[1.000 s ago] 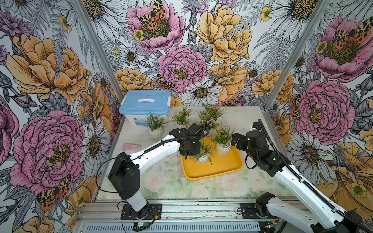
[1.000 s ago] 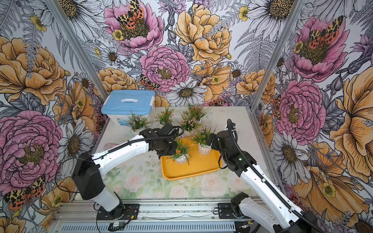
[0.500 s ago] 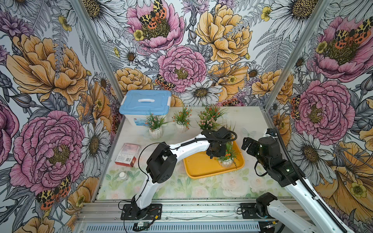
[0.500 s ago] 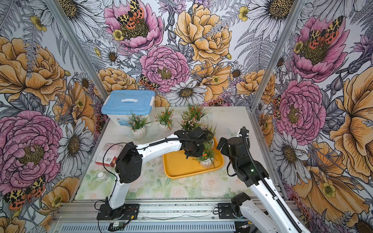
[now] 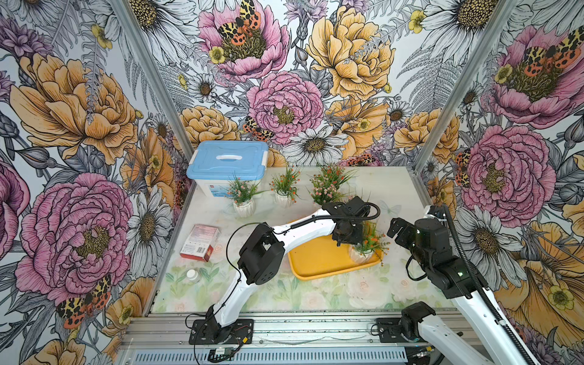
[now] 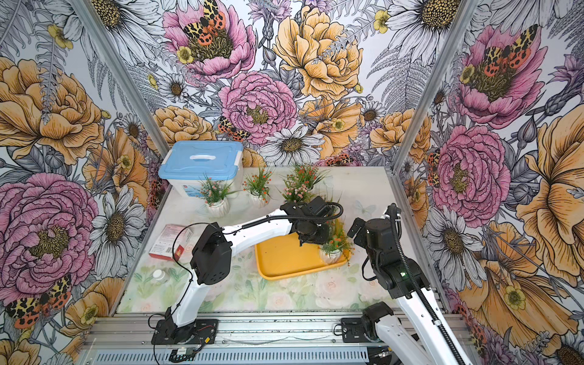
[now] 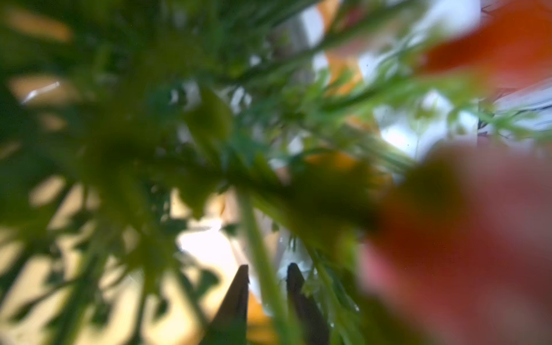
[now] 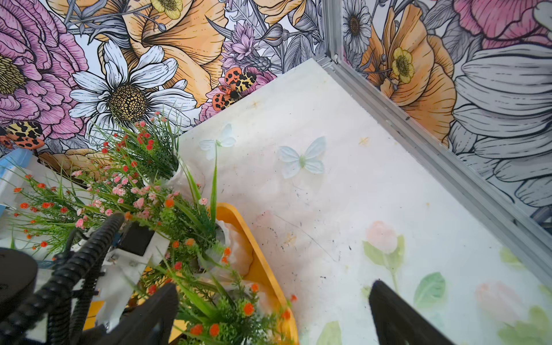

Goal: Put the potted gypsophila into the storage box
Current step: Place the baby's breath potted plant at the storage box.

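Hovering slightly parted around a stem, the left gripper tops the green, orange-blossomed plant in a white ribbed pot, at the right end of the shallow yellow plastic tray; right gripper gapes empty.

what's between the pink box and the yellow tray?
The left arm's black elbow, hanging over the table between box and tray. It shows in both top views.

The storage box is mostly bare, so there's a way in from the front, but the left arm lies over its back edge and a potted gypsophila plugs the right corner. Back-right table is open; pots and the white bin crowd the rest of the back.
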### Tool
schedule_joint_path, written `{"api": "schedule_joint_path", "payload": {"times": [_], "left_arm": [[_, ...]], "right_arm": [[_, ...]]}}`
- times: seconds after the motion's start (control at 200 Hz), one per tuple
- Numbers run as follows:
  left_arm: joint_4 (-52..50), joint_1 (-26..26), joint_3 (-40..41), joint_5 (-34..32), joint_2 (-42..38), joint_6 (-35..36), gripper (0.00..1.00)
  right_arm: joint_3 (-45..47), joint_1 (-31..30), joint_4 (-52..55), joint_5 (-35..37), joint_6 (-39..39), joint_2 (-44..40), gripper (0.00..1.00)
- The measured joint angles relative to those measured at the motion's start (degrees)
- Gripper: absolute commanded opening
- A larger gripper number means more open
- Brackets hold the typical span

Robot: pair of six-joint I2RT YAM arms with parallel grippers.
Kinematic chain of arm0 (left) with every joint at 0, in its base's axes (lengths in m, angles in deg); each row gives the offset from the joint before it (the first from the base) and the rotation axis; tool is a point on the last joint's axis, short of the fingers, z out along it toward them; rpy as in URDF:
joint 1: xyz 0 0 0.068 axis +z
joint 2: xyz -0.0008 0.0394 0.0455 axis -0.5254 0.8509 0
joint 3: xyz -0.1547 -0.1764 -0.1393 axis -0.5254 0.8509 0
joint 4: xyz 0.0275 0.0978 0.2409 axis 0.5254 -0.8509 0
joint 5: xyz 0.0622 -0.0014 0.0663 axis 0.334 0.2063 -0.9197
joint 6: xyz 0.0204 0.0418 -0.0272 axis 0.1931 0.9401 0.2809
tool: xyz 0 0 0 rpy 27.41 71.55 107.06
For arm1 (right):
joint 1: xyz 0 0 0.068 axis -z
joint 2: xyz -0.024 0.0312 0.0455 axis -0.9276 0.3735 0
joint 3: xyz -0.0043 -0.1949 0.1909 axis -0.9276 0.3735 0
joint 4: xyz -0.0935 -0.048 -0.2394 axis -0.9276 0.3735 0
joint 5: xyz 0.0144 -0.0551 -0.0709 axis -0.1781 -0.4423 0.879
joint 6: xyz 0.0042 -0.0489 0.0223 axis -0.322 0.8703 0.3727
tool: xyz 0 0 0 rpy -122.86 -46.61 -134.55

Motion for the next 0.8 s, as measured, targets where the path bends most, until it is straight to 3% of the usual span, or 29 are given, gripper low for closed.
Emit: {"api": "schedule_joint_path", "payload": {"times": [0.055,0.24,0.515,0.66,0.8], "left_arm": [[0.04,0.00,0.00,-0.20,-0.33,0.39,0.45],[0.07,0.00,1.84,-2.99,-4.57,0.33,0.56],[1.22,2.08,12.22,-8.59,-24.33,1.09,0.63],[1.95,8.15,21.14,-12.37,-35.85,0.83,0.66],[2.03,19.15,31.34,-14.32,-45.40,0.59,0.66]], "right_arm": [[0.00,0.07,0.17,-0.02,0.00,-0.09,0.99],[-0.11,0.07,0.28,0.00,0.70,-0.07,0.99],[-6.34,0.22,0.72,-0.04,3.32,6.86,0.99],[-11.43,0.17,0.11,-0.66,5.62,11.78,0.98],[-14.95,-0.70,-3.41,-2.12,7.04,15.56,0.97]]}}
